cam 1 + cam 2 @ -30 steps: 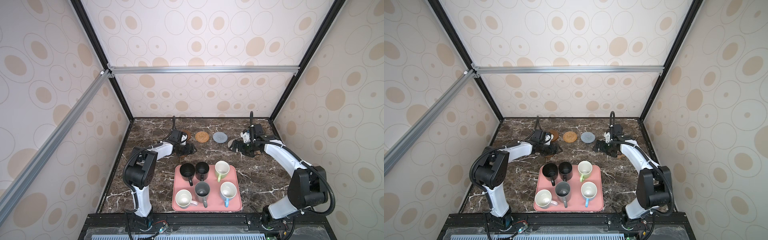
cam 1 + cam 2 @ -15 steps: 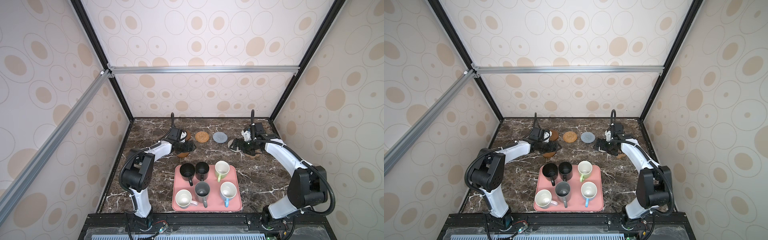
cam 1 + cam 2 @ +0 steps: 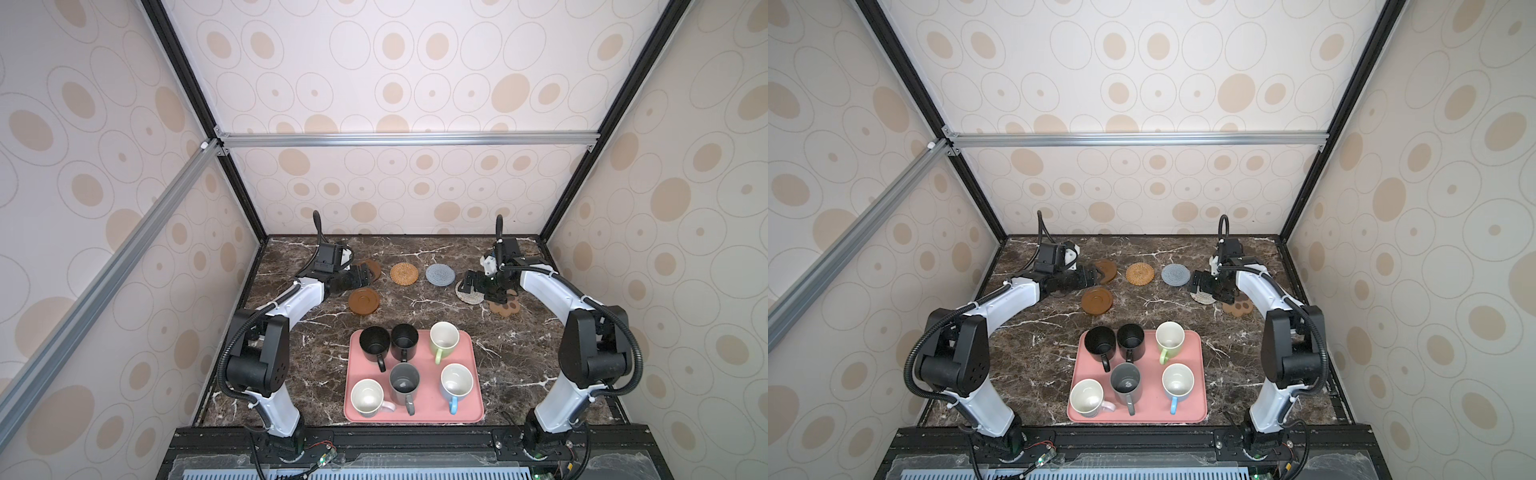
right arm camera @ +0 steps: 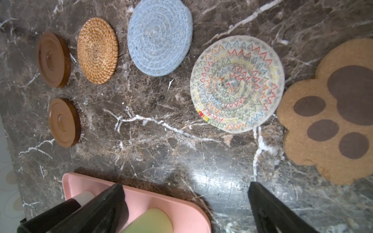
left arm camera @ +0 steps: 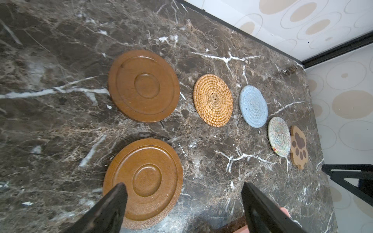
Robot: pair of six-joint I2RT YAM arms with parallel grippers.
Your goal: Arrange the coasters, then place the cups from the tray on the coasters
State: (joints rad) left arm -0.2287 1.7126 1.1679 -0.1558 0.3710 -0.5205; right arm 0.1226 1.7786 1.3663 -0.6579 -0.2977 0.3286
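Your left gripper (image 5: 182,186) and right gripper (image 4: 184,185) both gape wide, holding nothing.
Both top views half-hide the whitish coaster (image 3: 464,296) under the right gripper; your right wrist view shows it whole, zigzag-stitched.

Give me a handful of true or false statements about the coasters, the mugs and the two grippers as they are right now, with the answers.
1. The grey mug stands on the pink tray. True.
2. The left gripper is shut on a wooden coaster. False: its jaws stand wide open above that coaster and hold nothing.
3. The whitish woven coaster lies between the blue-grey coaster and the paw coaster. True.
4. A mug sits on the rattan coaster. False: that coaster is bare, and all the mugs are on the tray.
5. The right gripper is open. True.
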